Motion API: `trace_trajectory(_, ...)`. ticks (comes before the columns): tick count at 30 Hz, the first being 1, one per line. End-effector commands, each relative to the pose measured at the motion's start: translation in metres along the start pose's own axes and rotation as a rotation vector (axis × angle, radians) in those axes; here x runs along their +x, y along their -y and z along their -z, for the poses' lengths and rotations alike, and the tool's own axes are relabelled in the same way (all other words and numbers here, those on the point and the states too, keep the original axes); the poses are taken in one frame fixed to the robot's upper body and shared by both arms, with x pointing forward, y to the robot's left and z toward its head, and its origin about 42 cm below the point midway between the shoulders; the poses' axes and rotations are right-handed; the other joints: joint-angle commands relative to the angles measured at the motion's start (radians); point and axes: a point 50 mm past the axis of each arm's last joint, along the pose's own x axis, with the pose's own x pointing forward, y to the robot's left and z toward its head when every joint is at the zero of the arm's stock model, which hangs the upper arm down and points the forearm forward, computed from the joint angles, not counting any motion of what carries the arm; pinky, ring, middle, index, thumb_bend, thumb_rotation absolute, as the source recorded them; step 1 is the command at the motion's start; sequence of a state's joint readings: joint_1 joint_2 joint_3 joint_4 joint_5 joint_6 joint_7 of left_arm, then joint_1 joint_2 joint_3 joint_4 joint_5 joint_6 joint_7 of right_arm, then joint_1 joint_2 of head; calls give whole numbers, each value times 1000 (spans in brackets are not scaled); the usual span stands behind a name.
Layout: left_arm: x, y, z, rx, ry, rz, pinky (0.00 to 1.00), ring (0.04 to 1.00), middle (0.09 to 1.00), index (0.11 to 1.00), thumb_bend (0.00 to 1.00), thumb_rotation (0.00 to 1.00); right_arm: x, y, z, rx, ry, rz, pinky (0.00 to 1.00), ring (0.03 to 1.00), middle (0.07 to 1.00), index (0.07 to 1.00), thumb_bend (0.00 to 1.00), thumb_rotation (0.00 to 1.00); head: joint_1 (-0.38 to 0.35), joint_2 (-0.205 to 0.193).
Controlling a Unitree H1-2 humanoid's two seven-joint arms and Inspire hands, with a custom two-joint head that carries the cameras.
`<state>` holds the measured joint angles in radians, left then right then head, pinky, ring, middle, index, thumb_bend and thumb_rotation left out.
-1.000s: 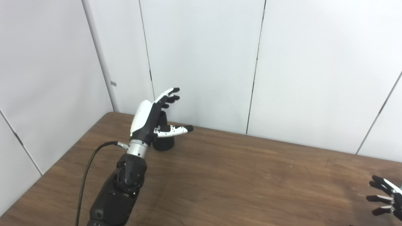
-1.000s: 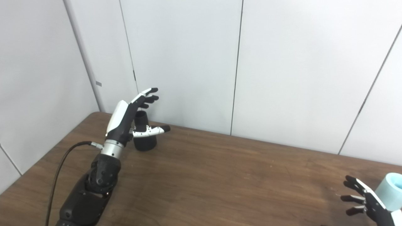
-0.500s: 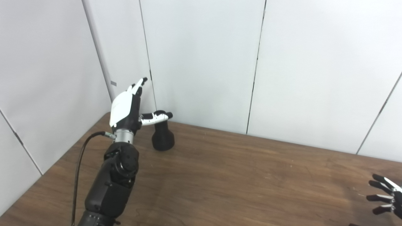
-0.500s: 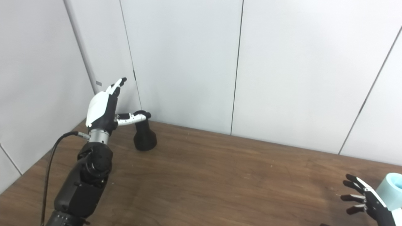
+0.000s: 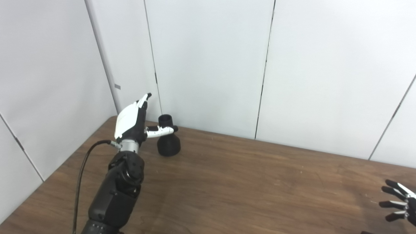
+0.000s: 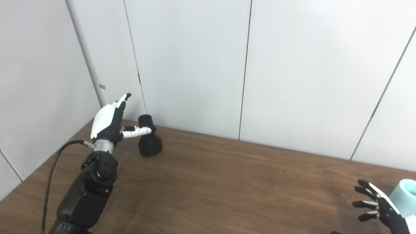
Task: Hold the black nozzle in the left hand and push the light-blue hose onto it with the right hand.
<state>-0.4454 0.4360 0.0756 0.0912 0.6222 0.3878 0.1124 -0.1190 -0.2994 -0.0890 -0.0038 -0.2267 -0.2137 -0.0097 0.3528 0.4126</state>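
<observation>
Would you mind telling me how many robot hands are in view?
2: the left hand is open beside the black nozzle at the far left; the right hand is open at the lower right edge.

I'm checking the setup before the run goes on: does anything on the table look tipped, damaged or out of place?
Nothing stands out. The black nozzle stands upright on the table, the light-blue hose sits at the right edge, and neither open robot hand holds anything.
</observation>
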Motion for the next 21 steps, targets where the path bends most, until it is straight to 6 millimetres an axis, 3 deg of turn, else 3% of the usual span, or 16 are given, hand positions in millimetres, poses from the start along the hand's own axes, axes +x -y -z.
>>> trace_trajectory(1,11,-18,-10,42,19,-44,1000,1000,938,959,1000,416,13,14,-16,-12,94,25,480,649,798,843,717,54,1,0)
trace_trajectory(13,15,-4,6,94,-71,49,1000,983,911,918,1000,449,13,15,-20,-13,101,23,479,648,794,837,716,61,-3,18)
trace_trajectory(21,11,6,6,165,-57,74,1000,919,894,879,1000,446,12,14,-22,-18,113,39,468,634,784,824,717,87,-6,24)
